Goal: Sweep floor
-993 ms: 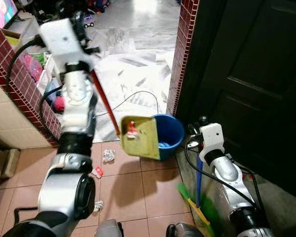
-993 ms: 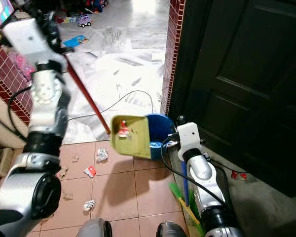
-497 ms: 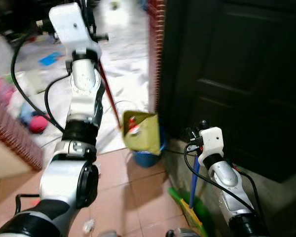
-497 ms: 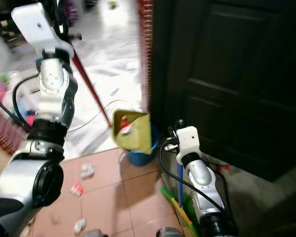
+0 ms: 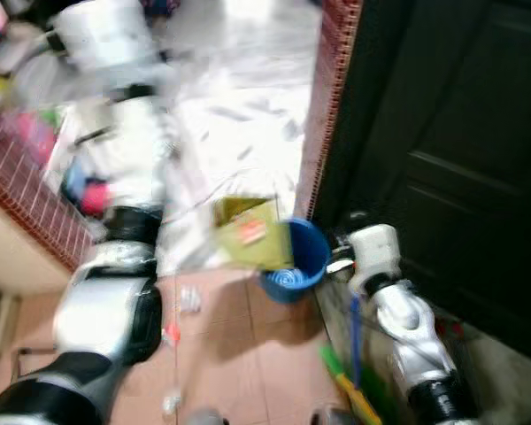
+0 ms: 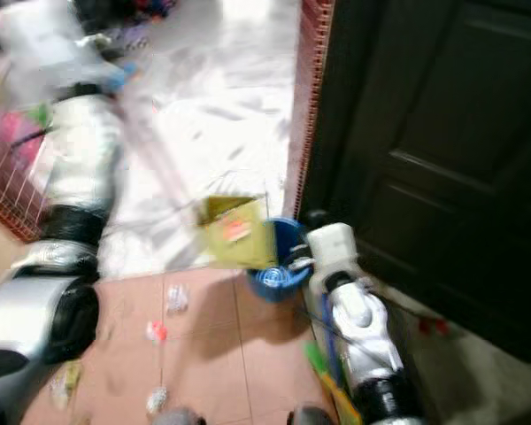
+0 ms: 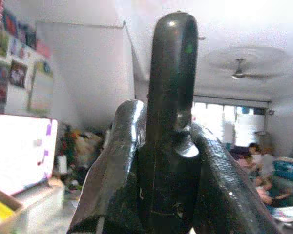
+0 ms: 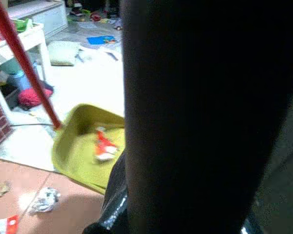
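Left eye view, blurred by camera motion, shows the yellow-green plastic dustpan (image 5: 248,235) raised off the floor on its long red handle (image 8: 27,68), hanging beside and partly over the rim of the round blue plastic bucket (image 5: 294,262). The left gripper (image 7: 172,146) is high up at the handle's top end; in the left wrist view its 2 black fingers sit tight against either side of a dark looped handle end, so it is clamped on the dustpan. Right wrist view shows a red-and-white scrap of litter (image 8: 103,145) lying in the pan. The right gripper (image 5: 347,257) is low beside the dark wooden door (image 5: 460,159), at the top of the blue shaft of the broom (image 5: 356,341), whose green and yellow head rests on the floor; whether its fingers are closed on the shaft cannot be told from these views. Several crumpled white and red scraps (image 5: 188,299) lie on the terracotta floor tiles (image 5: 248,354). Judged step: emptying the loaded pan into the bucket. The next move calls for centring the pan mouth above the bucket opening, then tilting it so the litter slides in rather than over the rim; the remaining scraps then need sweeping.
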Robot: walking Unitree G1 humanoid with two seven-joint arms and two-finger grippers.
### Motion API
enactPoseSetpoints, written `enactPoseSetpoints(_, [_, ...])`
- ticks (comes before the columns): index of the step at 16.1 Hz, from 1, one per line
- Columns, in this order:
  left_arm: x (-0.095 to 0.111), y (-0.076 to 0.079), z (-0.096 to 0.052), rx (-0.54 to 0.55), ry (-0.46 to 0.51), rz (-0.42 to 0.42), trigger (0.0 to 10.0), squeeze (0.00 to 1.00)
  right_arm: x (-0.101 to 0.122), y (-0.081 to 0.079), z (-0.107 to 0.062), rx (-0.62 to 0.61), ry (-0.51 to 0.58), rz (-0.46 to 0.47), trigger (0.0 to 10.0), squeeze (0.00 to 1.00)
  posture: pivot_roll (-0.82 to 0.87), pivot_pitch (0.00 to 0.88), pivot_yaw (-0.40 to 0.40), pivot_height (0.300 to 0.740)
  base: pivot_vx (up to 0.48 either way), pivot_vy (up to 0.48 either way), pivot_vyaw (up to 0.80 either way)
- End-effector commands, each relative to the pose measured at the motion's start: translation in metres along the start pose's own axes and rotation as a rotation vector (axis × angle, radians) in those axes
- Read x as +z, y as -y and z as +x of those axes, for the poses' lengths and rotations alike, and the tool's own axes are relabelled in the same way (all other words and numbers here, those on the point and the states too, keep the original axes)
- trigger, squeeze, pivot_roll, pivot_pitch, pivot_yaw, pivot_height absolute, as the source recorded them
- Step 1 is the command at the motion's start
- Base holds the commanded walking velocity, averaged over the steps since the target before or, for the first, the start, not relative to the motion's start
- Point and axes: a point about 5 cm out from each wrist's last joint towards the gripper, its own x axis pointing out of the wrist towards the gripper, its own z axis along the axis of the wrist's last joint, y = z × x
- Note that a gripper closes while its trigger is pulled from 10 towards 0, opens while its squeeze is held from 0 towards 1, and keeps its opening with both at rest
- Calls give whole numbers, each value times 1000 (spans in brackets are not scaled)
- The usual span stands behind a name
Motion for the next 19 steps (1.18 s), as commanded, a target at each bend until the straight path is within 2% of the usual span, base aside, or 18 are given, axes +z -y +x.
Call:
enactPoseSetpoints(1, [26,25,6,-58,122,-64,10000,0,-2,7,-4,-24,-7,17,10000,0,-119,0,67,740,0,405,0])
enactPoseSetpoints(3, [25,25,6,-54,122,-55,10000,0,-2,8,-4,-22,-9,16,10000,0,-118,0,66,740,0,446,0])
enactPoseSetpoints(14, [22,34,5,-68,109,-76,10000,0,-3,6,-5,-25,-14,19,10000,0,-121,0,73,740,0,0,0])
enactPoseSetpoints(19, [25,46,3,-93,151,-33,10000,0,0,7,-11,-44,-5,22,10000,0,-171,0,93,740,0,0,0])
